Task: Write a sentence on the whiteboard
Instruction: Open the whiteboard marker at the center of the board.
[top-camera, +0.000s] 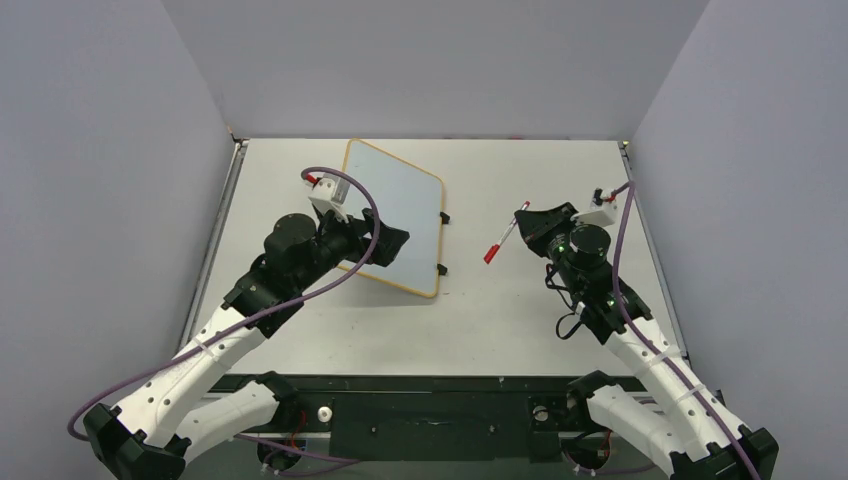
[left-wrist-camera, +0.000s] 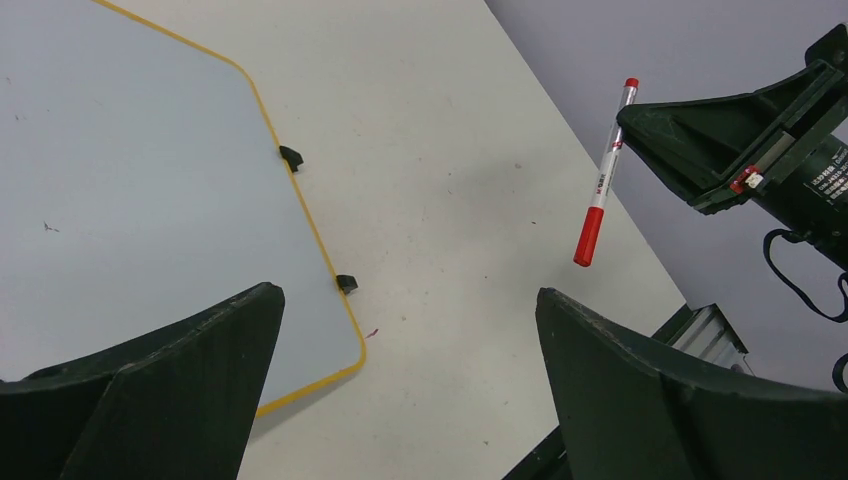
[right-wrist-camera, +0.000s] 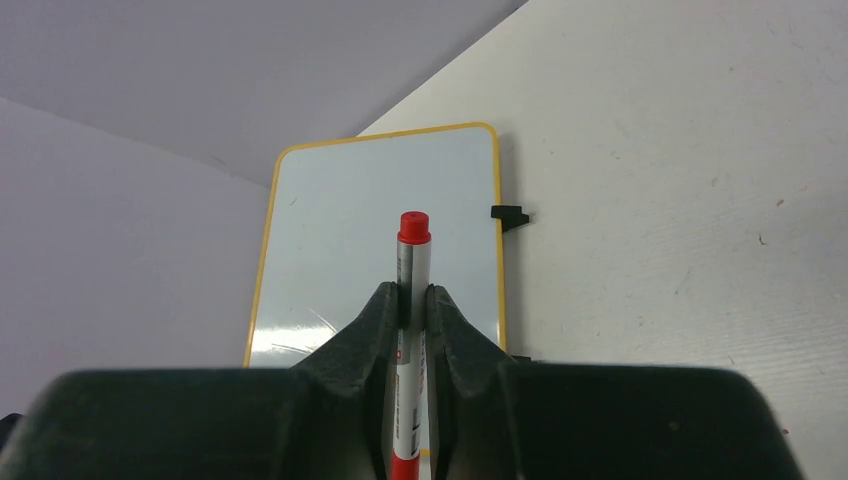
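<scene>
1. Gripping the marker (right-wrist-camera: 414, 250) near one end, the right gripper (right-wrist-camera: 415, 295) is clamped tight, well right of the whiteboard (top-camera: 410, 195).
2. That board sits tilted on the table (top-camera: 520, 330), left of centre, with no lettering; writing has not begun.
3. The left gripper (left-wrist-camera: 407, 295) hovers over its near edge, jaws spread wide, empty.
4. The red cap looks on, so uncapping likely comes next.
5. The board is glossy and round-cornered, with a thin orange frame and two black clips (left-wrist-camera: 290, 157); the marker is a slim white cylinder.

light: bright, even | shadows: soft, faint | glare: pale streaks on whiteboard (right-wrist-camera: 340, 220) | focus: sharp
</scene>
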